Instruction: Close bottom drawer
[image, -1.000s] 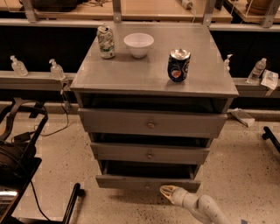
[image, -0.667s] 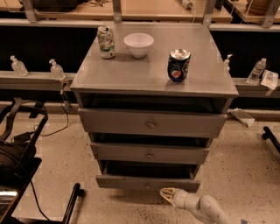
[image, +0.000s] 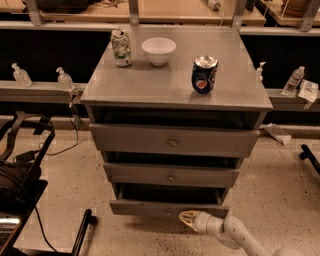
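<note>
The bottom drawer (image: 150, 207) is the lowest of three grey drawers in the cabinet and stands pulled out a little, with a dark gap above its slim flat front. The middle drawer (image: 170, 175) and the top drawer (image: 172, 140) above it also stand slightly out. My gripper (image: 186, 217) comes in from the lower right on a white arm. Its yellowish tip sits just in front of the bottom drawer's front, right of centre, at or very near its lower edge.
On the cabinet top (image: 175, 85) stand a green-white can (image: 121, 47), a white bowl (image: 158, 51) and a blue can (image: 204, 74). Black equipment and cables (image: 20, 170) lie at the left. Bottles (image: 64, 79) stand on a rail behind. Speckled floor surrounds the cabinet.
</note>
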